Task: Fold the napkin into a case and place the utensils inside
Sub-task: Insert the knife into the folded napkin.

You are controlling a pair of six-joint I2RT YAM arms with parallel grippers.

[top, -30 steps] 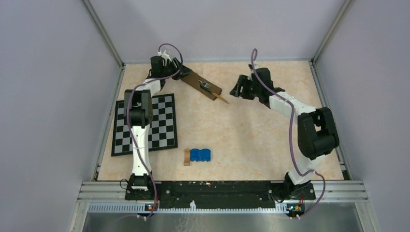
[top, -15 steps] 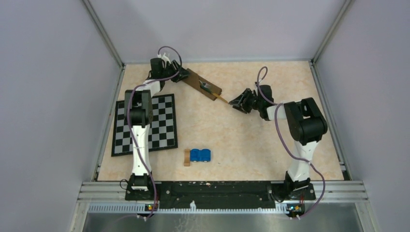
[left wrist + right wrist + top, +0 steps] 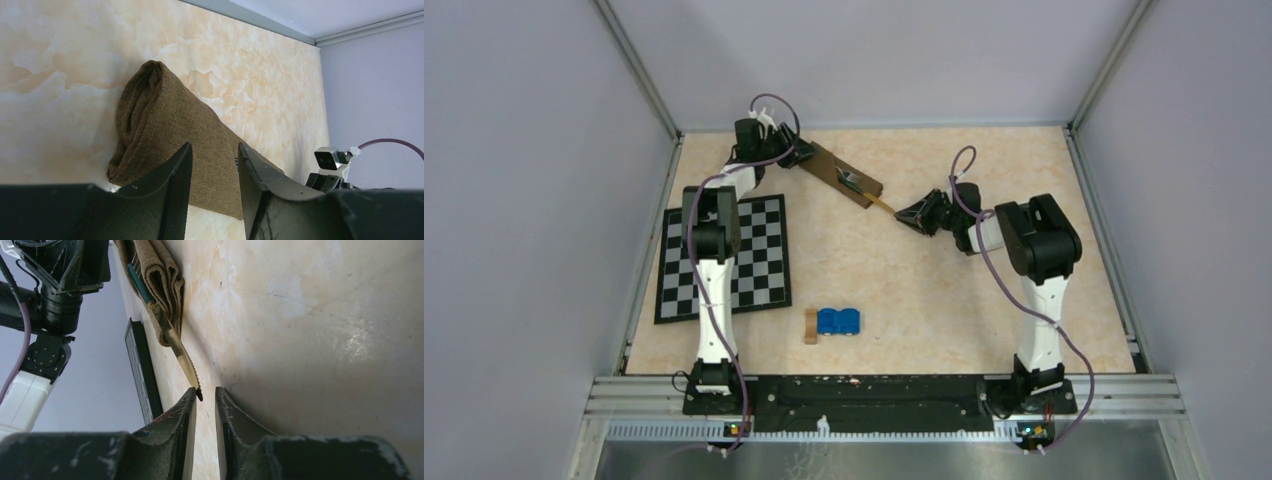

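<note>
The right end effector (image 3: 205, 392) has its jaws drawn to a slim gap with nothing between them, and the tip of the knife (image 3: 172, 342) sits just at their mouth. That gold serrated blade sticks out of the near right end of the case (image 3: 159, 275), which lies slantwise at the far left of the desk (image 3: 944, 300). The left end effector (image 3: 214, 147) stands about half open over the case's far end; I cannot tell whether it presses the cloth.

The risks, as I judge them: a push slightly off line would skid the blade sideways (the tip is thin and the desk looks slick). It could also drag the whole case if the left side is not pinning it, and the folds could gape.

The desk is smooth, pale marbled beige. Grey walls with metal rails close it in.
</note>
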